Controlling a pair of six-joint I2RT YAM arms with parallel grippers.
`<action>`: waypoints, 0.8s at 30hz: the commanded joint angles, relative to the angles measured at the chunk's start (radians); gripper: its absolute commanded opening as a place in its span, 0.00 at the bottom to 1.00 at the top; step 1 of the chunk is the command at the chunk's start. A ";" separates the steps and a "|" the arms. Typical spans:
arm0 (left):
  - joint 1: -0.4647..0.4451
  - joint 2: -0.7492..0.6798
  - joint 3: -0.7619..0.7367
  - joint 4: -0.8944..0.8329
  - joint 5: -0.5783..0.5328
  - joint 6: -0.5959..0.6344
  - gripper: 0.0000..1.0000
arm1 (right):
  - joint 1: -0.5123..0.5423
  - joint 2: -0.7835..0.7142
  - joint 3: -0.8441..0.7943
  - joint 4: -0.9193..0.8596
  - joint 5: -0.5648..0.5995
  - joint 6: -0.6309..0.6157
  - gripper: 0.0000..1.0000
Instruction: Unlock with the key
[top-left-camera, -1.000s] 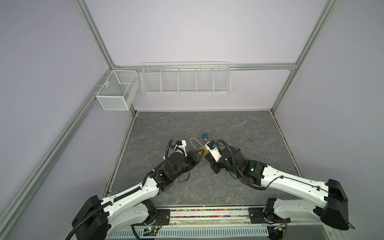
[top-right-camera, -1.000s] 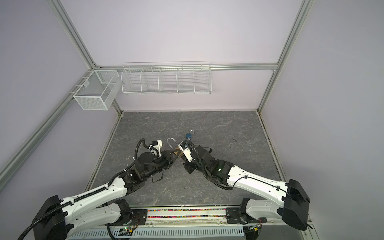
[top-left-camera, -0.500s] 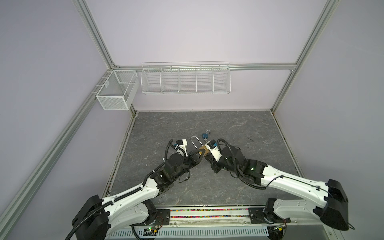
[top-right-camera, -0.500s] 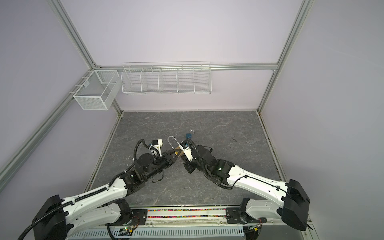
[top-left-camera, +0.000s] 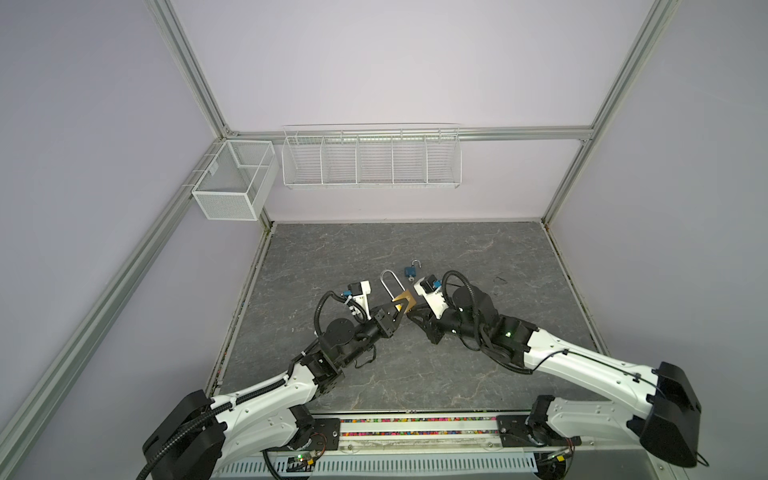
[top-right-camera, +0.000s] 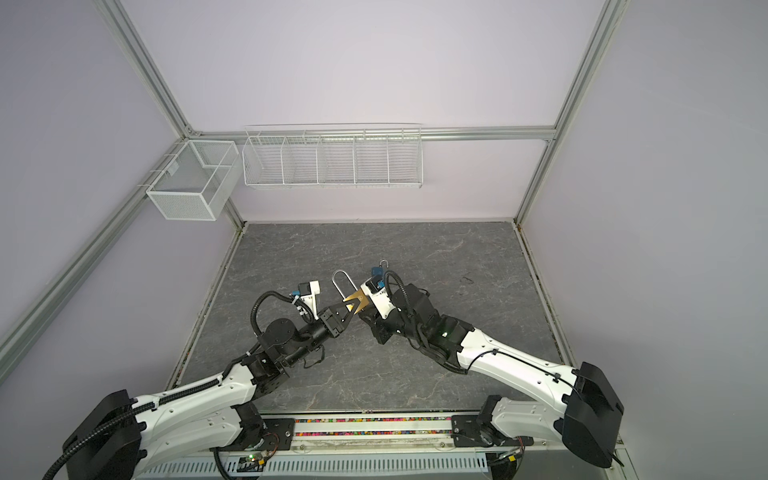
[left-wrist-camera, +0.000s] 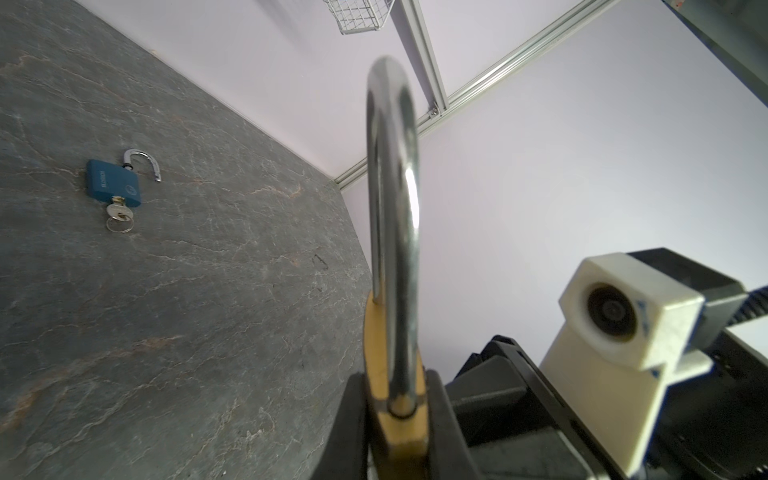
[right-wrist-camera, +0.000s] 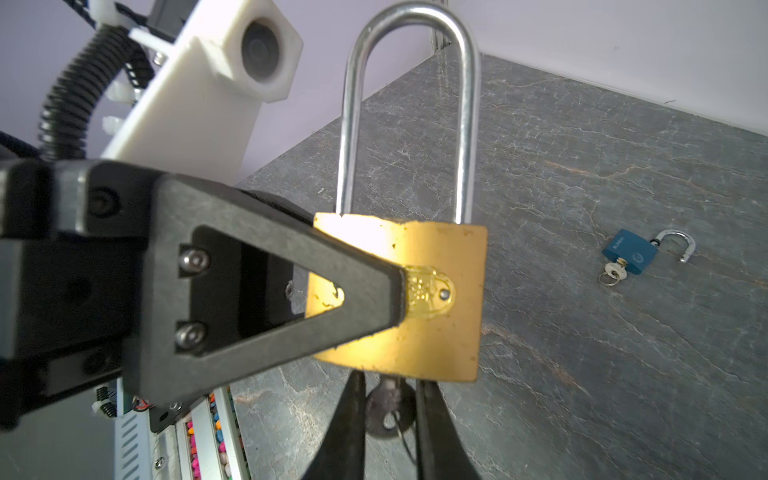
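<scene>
While left gripper (left-wrist-camera: 395, 432) clamps the brass padlock (right-wrist-camera: 440, 324), right gripper (right-wrist-camera: 390, 388) pinches its key (right-wrist-camera: 385, 409)

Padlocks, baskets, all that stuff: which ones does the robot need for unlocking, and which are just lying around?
Needed: brass padlock, clamped in the left gripper; key at its base, pinched by the right gripper.

Just lying about: blue padlock on the table, already open with its own key in; wire rack and mesh basket on the frame.

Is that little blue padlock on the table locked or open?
Open: the blue padlock has one shackle end swung free of its body, key inserted.
</scene>
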 joint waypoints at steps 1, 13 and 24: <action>0.024 -0.010 0.010 0.218 0.090 0.057 0.00 | -0.024 -0.067 -0.023 0.094 -0.149 0.099 0.07; 0.041 0.067 0.057 0.307 0.256 0.081 0.00 | -0.050 -0.081 -0.030 0.131 -0.235 0.126 0.14; 0.042 -0.079 0.079 -0.039 -0.008 0.024 0.00 | -0.050 -0.192 -0.062 -0.038 -0.035 0.092 0.63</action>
